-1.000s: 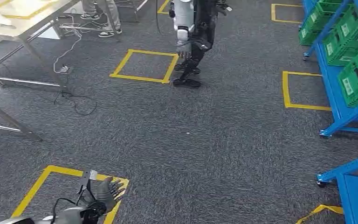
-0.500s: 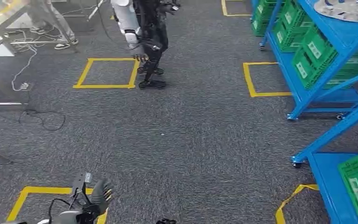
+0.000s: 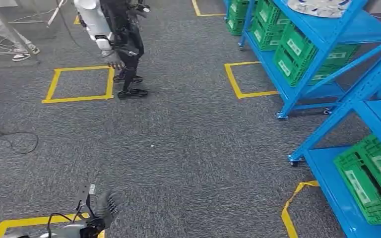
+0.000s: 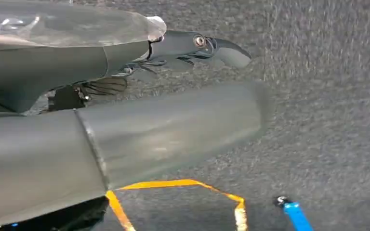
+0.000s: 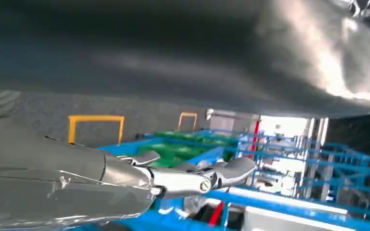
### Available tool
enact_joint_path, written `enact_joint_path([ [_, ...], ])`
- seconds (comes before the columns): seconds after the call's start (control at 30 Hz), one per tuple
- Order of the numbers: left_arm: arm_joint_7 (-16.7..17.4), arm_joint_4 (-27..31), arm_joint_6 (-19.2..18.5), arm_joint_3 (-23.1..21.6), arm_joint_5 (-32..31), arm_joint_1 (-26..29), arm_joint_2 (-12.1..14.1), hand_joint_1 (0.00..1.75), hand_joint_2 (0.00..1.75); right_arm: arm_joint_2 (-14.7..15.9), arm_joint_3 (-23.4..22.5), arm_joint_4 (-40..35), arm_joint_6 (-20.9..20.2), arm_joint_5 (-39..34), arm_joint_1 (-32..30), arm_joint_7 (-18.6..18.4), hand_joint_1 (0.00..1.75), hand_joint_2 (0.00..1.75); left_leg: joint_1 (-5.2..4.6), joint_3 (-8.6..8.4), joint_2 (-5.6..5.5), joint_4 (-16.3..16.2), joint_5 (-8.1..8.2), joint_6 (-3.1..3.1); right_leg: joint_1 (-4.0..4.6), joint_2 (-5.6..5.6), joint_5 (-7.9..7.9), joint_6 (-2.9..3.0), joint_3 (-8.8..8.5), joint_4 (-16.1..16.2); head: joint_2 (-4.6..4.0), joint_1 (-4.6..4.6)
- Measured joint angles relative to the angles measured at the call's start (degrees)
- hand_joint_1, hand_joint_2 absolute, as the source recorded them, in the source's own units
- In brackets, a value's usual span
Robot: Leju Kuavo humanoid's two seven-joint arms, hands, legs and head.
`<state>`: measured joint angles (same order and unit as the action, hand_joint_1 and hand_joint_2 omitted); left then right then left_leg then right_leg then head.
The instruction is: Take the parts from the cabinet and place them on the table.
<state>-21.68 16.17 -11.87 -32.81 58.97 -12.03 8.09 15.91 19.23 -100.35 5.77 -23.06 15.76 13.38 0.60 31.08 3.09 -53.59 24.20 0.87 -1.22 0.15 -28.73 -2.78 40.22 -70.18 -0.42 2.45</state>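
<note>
Low at my left side, my left hand [image 3: 105, 208] hangs with fingers spread, holding nothing; my right hand [image 5: 183, 179] looks empty too. Green crates [image 3: 366, 176] sit on the blue cabinet [image 3: 322, 37], contents hidden. Since before, my view has swung toward it.

Shelving racks [image 3: 322, 64] stood at right, crates [image 3: 297, 49] on their shelves; another robot [image 3: 114, 34] stood far left beside a floor square [image 3: 79, 84]; left hand [image 3: 106, 208] lay near left.
</note>
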Motion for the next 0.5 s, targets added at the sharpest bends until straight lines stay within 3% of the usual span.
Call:
enact_joint_path([
  [0.03,-0.02,0.0,0.0,-0.02,0.0,-0.02,-0.02,0.0,0.0,0.0,0.0,0.0,0.0,0.0,0.02,0.02,0.0,0.0,0.03,-0.27,0.66,-0.01,0.18,-0.22,-0.1,-0.55,2.63,-0.02,-2.88,5.38,0.0,0.02],
  [0.07,-0.02,0.0,-0.02,-0.02,0.02,-0.04,-0.07,0.0,0.0,0.0,-0.02,0.0,0.02,0.0,0.03,0.04,0.0,0.0,0.07,-0.61,1.26,-0.04,0.43,-0.49,-0.12,-1.79,4.9,0.0,-5.9,10.85,0.0,0.0],
  [0.1,-0.02,0.0,-0.09,-0.02,0.09,-0.03,0.09,0.0,0.0,0.0,-0.04,0.0,0.07,0.02,0.03,0.09,0.0,0.0,-0.22,-0.84,1.7,-0.06,0.68,-0.87,0.22,-4.62,4.69,0.03,-7.5,14.32,0.0,-0.06],
  [0.13,-0.04,0.0,-0.24,-0.02,0.24,-0.04,0.07,0.0,0.0,0.0,-0.02,0.0,0.07,0.09,0.1,0.09,0.0,0.0,-0.58,-0.76,2.08,-0.45,0.93,-1.26,0.68,-4.34,4.72,0.97,-8.24,14.93,0.0,-0.2],
  [0.17,-0.11,0.0,-0.55,-0.02,0.31,-0.03,0.11,0.0,0.0,0.0,0.0,0.0,0.09,0.11,-0.04,0.09,0.0,0.0,-0.58,-0.83,2.56,-0.26,0.79,-1.45,0.66,-3.51,4.72,1.54,-7.99,14.73,0.0,0.11],
  [0.2,-0.13,0.0,-0.66,0.0,0.46,-0.03,0.09,0.0,0.0,0.0,-0.04,0.0,0.18,0.13,-0.16,0.09,0.0,0.0,-0.64,-0.9,3.29,-0.27,0.81,-1.56,0.77,-2.86,4.79,1.77,-7.8,14.71,0.0,0.26],
  [0.27,-0.2,0.02,-0.81,0.0,0.59,-0.08,0.09,0.0,0.0,0.0,-0.11,-0.04,0.15,0.26,-0.18,0.09,0.0,0.0,-0.47,-1.02,4.44,-0.33,1.33,-2.39,0.81,-1.36,5.08,2.64,-7.97,15.21,0.0,0.24],
  [0.3,-0.22,0.02,-0.83,0.0,0.57,-0.18,0.04,0.0,0.0,0.0,-0.09,-0.07,0.15,0.28,-0.25,0.2,0.0,0.0,-0.06,-0.73,2.07,-1.77,2.53,-2.63,0.64,-0.83,5.26,2.94,-8.05,15.33,0.0,0.53],
  [0.33,-0.33,0.02,-0.83,-0.02,0.28,-0.26,0.02,0.0,0.0,0.0,-0.09,-0.07,0.15,0.28,-0.11,0.15,0.0,0.0,-0.05,0.95,0.03,-5.35,4.7,-2.64,0.64,-0.33,5.35,3.23,-7.95,15.37,0.0,0.66],
  [0.4,-0.42,0.02,-0.35,-0.11,-0.61,-0.17,0.04,0.0,0.0,0.0,-0.07,-0.04,0.11,0.31,-0.17,0.15,0.0,0.0,-0.1,6.03,-2.15,-15.4,8.96,-2.62,0.79,0.89,5.49,3.61,-7.78,15.37,0.0,0.94],
  [0.43,-0.57,0.02,0.35,-0.2,-1.07,-0.03,0.04,0.0,0.0,0.0,-0.09,-0.02,0.07,0.35,-0.24,0.15,0.0,0.0,-0.1,8.07,-2.56,-18.94,9.69,-2.54,0.88,1.71,5.52,3.69,-7.72,15.35,0.0,1.01],
  [0.47,-0.61,0.0,0.72,-0.39,-1.51,0.03,0.07,0.0,0.0,0.0,-0.09,0.0,0.07,0.37,-0.35,0.13,0.0,0.0,-0.12,8.74,-2.75,-19.51,8.94,-2.36,0.99,2.52,5.54,3.71,-7.73,15.34,0.0,1.07],
  [0.5,-0.61,0.02,1.0,-0.63,-1.75,-0.03,0.07,0.0,0.0,0.0,-0.13,0.02,0.07,0.46,-0.41,0.09,0.0,0.0,-0.15,8.1,-2.82,-17.41,7.02,-2.09,1.05,3.32,5.57,3.75,-7.75,15.33,0.0,1.09],
])
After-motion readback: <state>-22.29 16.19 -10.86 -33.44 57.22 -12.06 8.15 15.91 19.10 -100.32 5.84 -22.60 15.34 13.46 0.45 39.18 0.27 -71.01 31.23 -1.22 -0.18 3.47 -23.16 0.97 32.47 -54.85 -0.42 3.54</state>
